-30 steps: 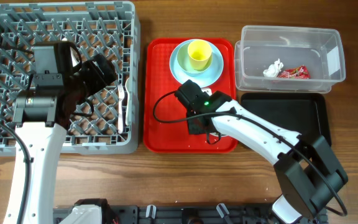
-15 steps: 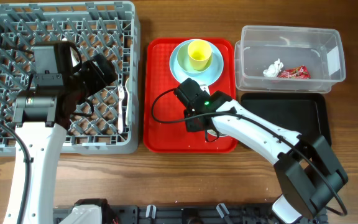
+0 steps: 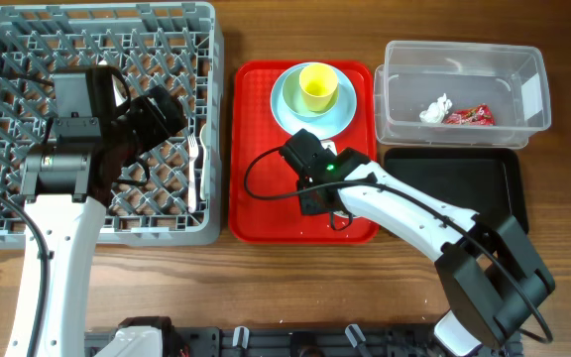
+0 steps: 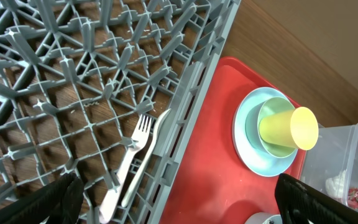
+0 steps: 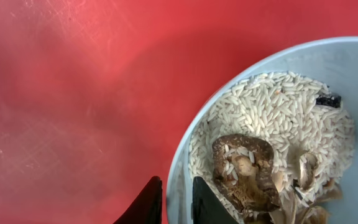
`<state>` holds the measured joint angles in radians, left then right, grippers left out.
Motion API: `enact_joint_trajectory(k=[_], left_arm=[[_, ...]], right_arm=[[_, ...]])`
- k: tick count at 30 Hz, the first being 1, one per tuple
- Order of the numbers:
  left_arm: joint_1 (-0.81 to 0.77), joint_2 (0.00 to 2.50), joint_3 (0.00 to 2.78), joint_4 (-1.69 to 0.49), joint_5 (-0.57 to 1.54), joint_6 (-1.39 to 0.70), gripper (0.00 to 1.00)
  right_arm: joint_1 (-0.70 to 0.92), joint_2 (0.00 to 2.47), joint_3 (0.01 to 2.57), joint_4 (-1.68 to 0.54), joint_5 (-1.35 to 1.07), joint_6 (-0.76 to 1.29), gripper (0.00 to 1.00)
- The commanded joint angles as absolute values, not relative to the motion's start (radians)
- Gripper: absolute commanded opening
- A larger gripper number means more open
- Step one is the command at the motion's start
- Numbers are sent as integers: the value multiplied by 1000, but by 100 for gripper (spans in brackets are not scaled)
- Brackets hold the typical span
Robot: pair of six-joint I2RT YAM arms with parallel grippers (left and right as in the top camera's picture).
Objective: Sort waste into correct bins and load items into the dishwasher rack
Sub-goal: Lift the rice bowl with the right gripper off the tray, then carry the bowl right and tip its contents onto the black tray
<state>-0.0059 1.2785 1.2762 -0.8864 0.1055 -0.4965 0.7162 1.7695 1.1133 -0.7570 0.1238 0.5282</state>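
Down on the red tray's (image 5: 73,93) near side, the right jaws pinch the rim of a pale blue bowl (image 5: 353,59) of rice scraps (image 5: 272,112), while the left jaws hang spread over the rack (image 4: 73,62).

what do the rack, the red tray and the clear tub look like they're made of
The dishwasher rack looks like moulded grey plastic, matte, with a lattice of pegs. The red tray is probably plastic, smooth with a faint sheen and fine scuffs. The clear tub is transparent plastic by the look; the tissue and wrapper show through its walls.
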Motion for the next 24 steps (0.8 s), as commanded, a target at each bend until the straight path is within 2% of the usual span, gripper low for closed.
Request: enact_joint_trajectory(k=[1, 9, 19, 24], left_arm=[[-1, 1279, 1277, -884, 114, -506, 100], [-1, 1279, 1277, -884, 114, -506, 100], [-1, 1279, 1277, -884, 114, -506, 100], [-1, 1279, 1277, -884, 114, -506, 100]], right_arm=[[712, 1782, 1104, -765, 134, 525, 18], [712, 1782, 1106, -785, 133, 523, 5], [698, 1680, 1346, -982, 178, 445, 5], [614, 1575, 1393, -1098, 258, 448, 4]])
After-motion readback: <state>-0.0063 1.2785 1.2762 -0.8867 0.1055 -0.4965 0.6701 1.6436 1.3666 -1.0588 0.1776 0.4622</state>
